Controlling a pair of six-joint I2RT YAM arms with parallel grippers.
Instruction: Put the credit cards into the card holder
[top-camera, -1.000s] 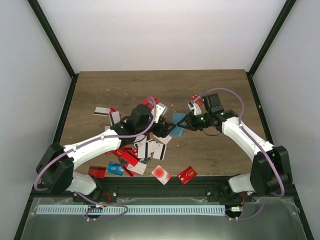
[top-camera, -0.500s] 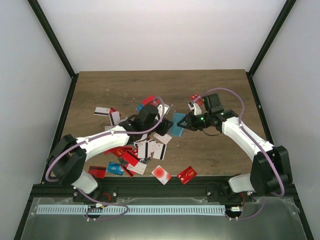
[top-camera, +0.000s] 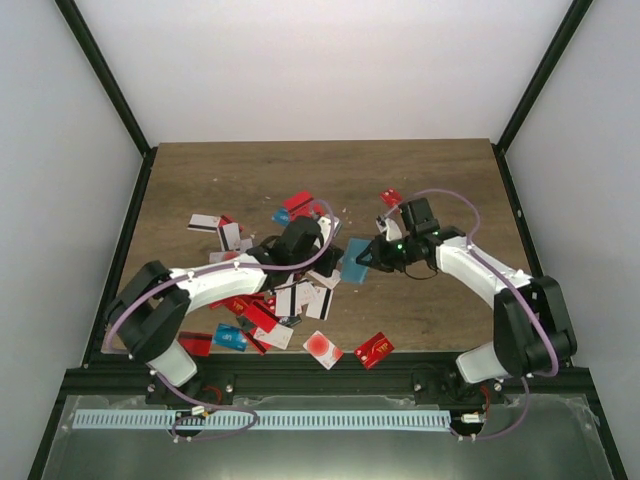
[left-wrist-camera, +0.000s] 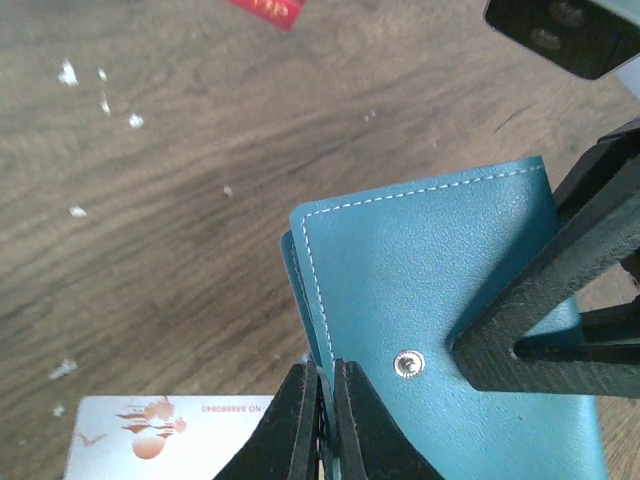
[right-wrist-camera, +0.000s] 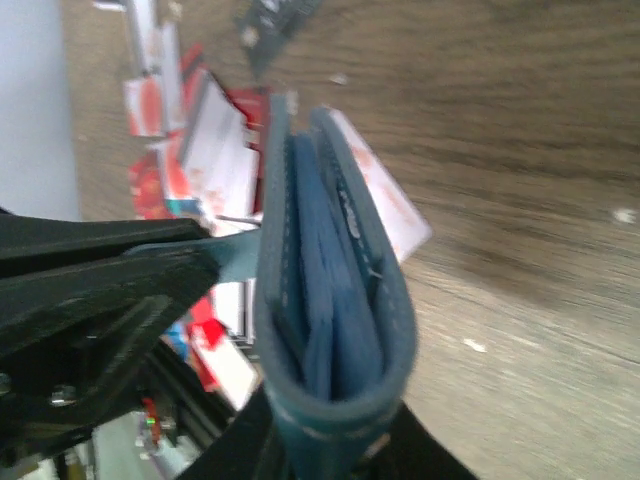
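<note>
The teal card holder (top-camera: 353, 260) hangs between both grippers just above the table. My left gripper (left-wrist-camera: 327, 375) is shut on the edge of one flap of the card holder (left-wrist-camera: 440, 290), beside its metal snap. From the other side my right gripper (right-wrist-camera: 325, 440) grips the folded spine of the card holder (right-wrist-camera: 330, 300), whose flaps gape a little and show lighter blue pockets. The right fingers (left-wrist-camera: 560, 300) press the holder's spine from both sides. The credit cards (top-camera: 290, 298), mostly red and white, lie in a loose pile under my left arm.
Stray cards lie near the front edge: a red one (top-camera: 374, 349), a white one with a red dot (top-camera: 322, 349) and a blue one (top-camera: 229, 337). More sit at the back left (top-camera: 205, 222) and back (top-camera: 298, 203). A white card (left-wrist-camera: 170, 435) lies under the left gripper.
My left gripper has moved down to the card holder and closed on its flap edge. The right arm has shifted slightly left, still holding the holder, and the flaps have parted a little.
</note>
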